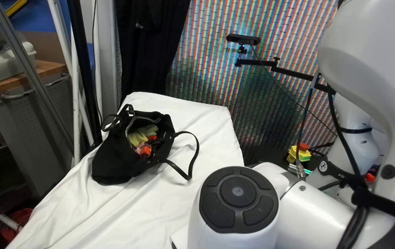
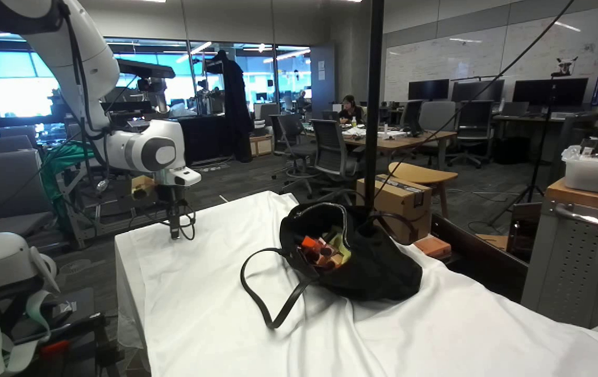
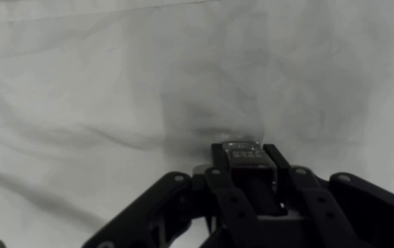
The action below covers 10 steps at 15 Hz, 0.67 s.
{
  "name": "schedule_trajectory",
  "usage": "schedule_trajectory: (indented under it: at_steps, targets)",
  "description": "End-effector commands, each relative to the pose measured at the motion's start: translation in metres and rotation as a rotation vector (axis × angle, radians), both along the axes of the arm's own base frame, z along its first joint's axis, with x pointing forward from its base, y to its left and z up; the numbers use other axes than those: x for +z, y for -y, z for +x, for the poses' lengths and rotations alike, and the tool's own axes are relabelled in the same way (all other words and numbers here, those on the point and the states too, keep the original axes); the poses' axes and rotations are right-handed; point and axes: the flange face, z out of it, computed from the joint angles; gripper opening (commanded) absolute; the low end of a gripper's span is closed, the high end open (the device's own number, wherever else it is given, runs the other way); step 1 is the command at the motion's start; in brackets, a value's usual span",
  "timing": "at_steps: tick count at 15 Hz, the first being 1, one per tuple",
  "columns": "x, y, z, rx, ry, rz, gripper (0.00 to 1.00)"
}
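Observation:
My gripper (image 3: 244, 148) is shut on a small dark glossy block or bottle (image 3: 250, 157) with clear edges and pale lettering. The thing sits upright between the two fingers in the wrist view. In an exterior view the gripper (image 2: 175, 222) points down near the edge of the table's white cloth (image 2: 199, 293). Whether the held thing touches the cloth cannot be told. A black bag (image 1: 112, 162) lies open on the cloth, apart from the gripper; it also shows in the exterior view (image 2: 382, 267). Inside are a yellow-green cloth (image 1: 140, 135) and orange-red items (image 2: 309, 243).
A bag strap (image 1: 194, 159) loops over the cloth. A black pole (image 2: 374, 115) and a cardboard box (image 2: 403, 204) stand behind the table. A metal cart (image 1: 35, 114) stands beside it. A camera (image 1: 243, 39) on a bracket and an emergency stop (image 1: 299, 154) are near the arm.

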Motion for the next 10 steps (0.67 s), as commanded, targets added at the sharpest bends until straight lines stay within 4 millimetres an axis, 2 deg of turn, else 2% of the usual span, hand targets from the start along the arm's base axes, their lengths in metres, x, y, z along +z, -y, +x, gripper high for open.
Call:
schedule_trajectory:
  at_steps: [1,5,10]
  targets:
    - [0.004,-0.001,0.009,0.004,0.005,0.017,0.15]
    - [0.015,0.011,0.017,0.014,0.007,-0.01,0.15]
    - [0.04,0.053,0.047,-0.035,0.042,-0.02,0.15]
